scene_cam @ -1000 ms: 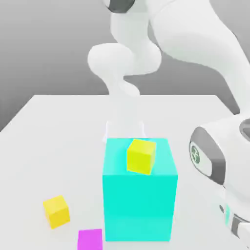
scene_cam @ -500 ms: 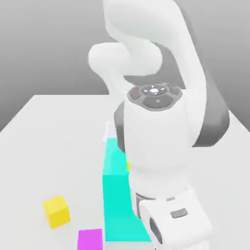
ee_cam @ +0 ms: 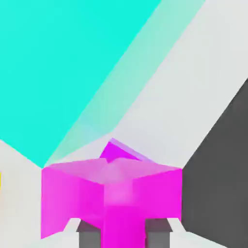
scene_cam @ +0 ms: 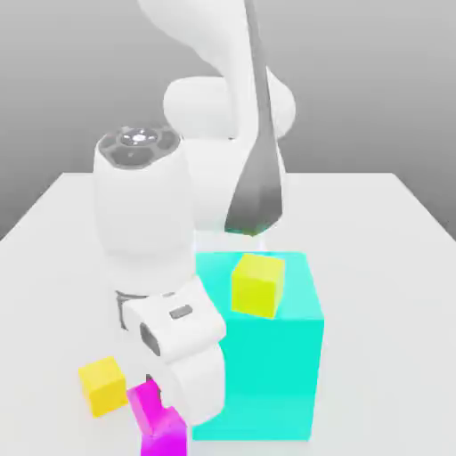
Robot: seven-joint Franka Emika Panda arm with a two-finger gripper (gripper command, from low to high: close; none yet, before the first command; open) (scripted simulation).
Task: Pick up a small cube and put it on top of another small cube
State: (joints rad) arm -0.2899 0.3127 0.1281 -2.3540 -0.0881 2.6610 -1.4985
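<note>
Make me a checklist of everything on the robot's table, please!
Surface: plain white table, flat.
Job's things: one pink cube sits between the gripper's fingers; in the exterior view it appears right above a second pink cube at the picture's lower edge, beside the big block. Whether they touch cannot be told.
Clutter: big turquoise block with a yellow cube on top; another yellow cube on the table to the exterior view's left.
Grippers: gripper shut on the pink cube.
Cables: nothing seen.
Surroundings: grey backdrop; white arm leaning over the block.
</note>
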